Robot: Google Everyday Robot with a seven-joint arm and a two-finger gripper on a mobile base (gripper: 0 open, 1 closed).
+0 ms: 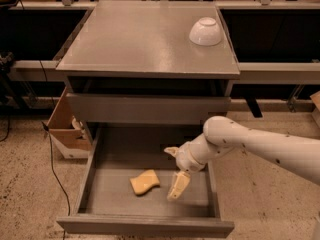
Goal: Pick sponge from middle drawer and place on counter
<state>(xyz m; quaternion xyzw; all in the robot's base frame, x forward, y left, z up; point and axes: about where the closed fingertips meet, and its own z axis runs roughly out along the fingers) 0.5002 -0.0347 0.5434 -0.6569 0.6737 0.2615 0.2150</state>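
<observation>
The pale-yellow sponge [145,181] lies flat on the floor of the open middle drawer [107,184], a little left of centre. My cream gripper [173,174] hangs over the drawer just right of the sponge, apart from it. It is open and holds nothing, with one finger [178,185] pointing down toward the drawer floor and the other [171,151] raised behind. The gray counter [145,39] tops the cabinet above.
A white bowl [205,31] sits upside down on the counter's back right corner. The upper drawer [147,109] shows only its flat front. A cardboard box [67,129] stands on the floor left of the cabinet, with a cable beside it.
</observation>
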